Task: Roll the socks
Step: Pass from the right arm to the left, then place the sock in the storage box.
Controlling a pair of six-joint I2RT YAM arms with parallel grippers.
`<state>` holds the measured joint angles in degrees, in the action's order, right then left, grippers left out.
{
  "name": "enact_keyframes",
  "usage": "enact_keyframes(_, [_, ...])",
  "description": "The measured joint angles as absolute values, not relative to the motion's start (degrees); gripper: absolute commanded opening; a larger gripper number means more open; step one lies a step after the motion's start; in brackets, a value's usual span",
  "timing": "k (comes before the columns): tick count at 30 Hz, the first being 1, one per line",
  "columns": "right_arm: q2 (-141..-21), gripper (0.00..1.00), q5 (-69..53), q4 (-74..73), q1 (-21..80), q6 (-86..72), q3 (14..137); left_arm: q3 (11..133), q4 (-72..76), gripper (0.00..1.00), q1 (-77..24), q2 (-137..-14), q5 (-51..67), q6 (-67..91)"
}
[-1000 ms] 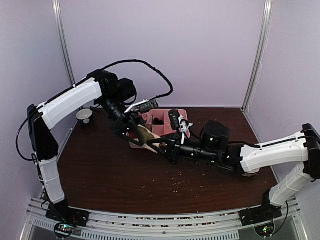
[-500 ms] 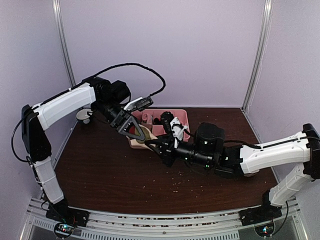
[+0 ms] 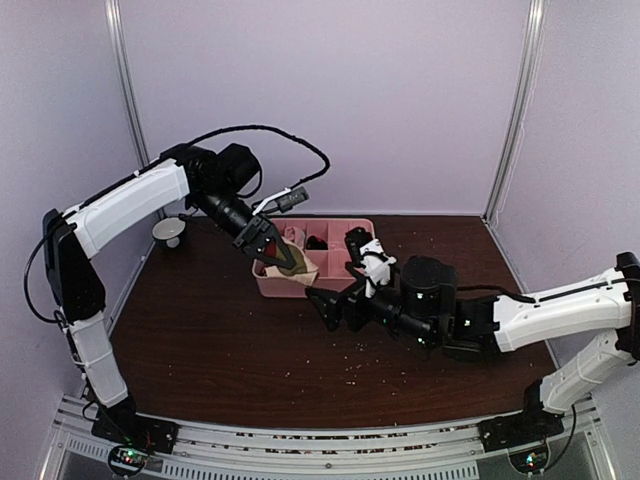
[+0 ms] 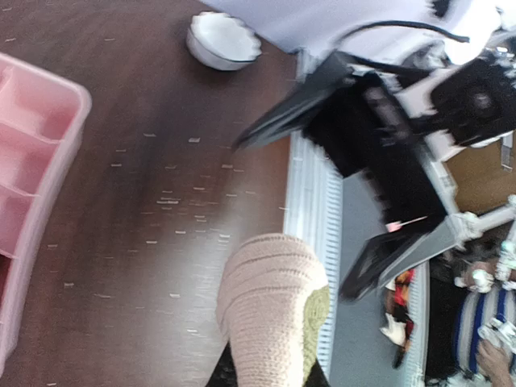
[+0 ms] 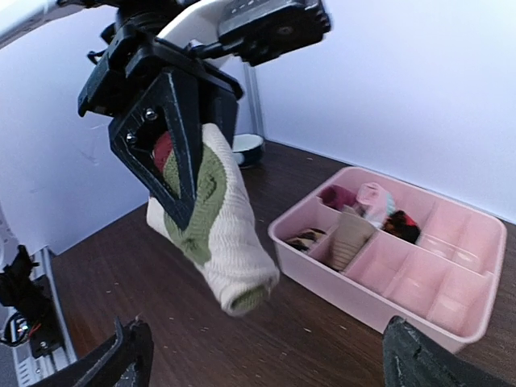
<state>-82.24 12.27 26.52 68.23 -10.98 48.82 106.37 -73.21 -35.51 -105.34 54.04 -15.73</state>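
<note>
Left gripper (image 3: 272, 248) clamps rolled beige sock (image 5: 228, 242), shifted since earlier, seemingly over pink tray (image 5: 379, 300) edge; right gripper (image 3: 338, 298) splayed, now backed off

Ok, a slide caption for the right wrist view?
Left gripper holds a rolled beige sock above the table, near the pink tray.

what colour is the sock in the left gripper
The sock is beige-tan with olive and maroon; best in right wrist view.
</note>
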Motion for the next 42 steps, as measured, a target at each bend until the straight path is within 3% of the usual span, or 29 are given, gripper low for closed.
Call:
enact_keyframes(6, [-71.16,1.00,26.65,17.04,67.85,-15.86,43.05,117.25,-68.38,0.00,-35.46,-116.49,39.33,-7.44])
enact_keyframes(15, [-61.58,1.00,33.89,11.77,67.13,-23.55,35.20,127.79,-60.73,0.00,-36.88,-128.05,17.28,2.85])
enact_keyframes(39, [-56.16,1.00,35.48,6.92,67.09,-29.34,32.05,131.70,-55.31,0.00,-40.03,-140.05,3.75,8.14])
enact_keyframes(42, [-56.03,1.00,35.48,6.79,67.09,-29.95,31.81,131.70,-55.29,0.12,-40.16,-140.49,3.01,8.27])
